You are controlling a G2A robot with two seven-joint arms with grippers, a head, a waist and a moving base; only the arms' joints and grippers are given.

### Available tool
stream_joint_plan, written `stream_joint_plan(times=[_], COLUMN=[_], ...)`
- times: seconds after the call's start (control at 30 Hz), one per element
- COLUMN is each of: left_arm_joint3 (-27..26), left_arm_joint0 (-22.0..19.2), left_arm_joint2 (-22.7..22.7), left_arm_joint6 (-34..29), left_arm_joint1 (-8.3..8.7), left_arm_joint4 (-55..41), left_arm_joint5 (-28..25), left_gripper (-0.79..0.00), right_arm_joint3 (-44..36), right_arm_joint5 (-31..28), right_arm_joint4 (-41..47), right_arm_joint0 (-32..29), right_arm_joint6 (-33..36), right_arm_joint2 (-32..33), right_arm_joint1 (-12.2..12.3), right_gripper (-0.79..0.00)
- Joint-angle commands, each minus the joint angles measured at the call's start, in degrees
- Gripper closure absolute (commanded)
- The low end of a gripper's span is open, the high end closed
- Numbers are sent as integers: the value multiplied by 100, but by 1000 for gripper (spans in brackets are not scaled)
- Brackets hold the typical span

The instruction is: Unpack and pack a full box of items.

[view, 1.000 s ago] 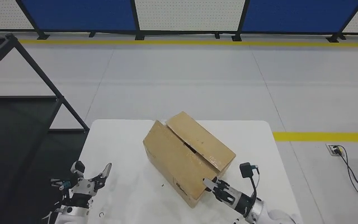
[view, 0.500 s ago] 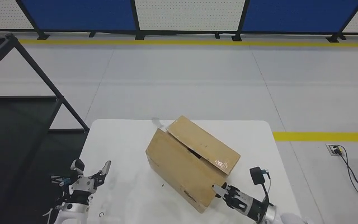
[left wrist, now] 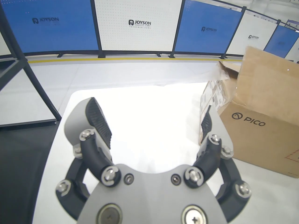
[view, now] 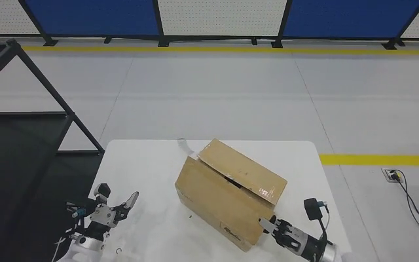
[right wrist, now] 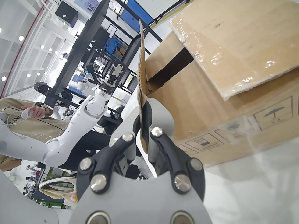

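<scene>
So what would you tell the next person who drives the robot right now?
Grippers: the right gripper has its fingers shut on a flap at the near end of the cardboard box. The left gripper is open and empty, over the white table beside the box, not touching it.
Things: the box sits on the table, set at an angle.
Done: one flap gripped, standing away from the box; a dark gap shows under the top flaps.
Left: open the box fully, take the items out, pack them back.
</scene>
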Motion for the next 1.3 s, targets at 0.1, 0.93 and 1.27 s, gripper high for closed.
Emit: stream_joint_plan(times=[0.1,0.93,1.27], left_arm_joint3=[-7,677,907], left_arm_joint0=[9,-623,-762], left_arm_joint2=[6,710,1080], left_arm_joint6=[-16,-49,68], left_arm_joint1=[-1,17,31], left_arm_joint4=[-3,1225,1566], left_arm_joint5=[19,-43,-476], left_gripper=[-785,-785,-785], right_arm_joint3=[-43,399,416], right_arm_joint5=[-16,-1221,-1185], right_arm_joint4=[41,1598,1704], right_arm_joint0=[-4,380,482], right_arm_joint6=[-26,1946,1983], right_arm_joint2=[-56,-358,-454], right_arm_joint1=[-3,318,468], right_gripper=[0,0,0])
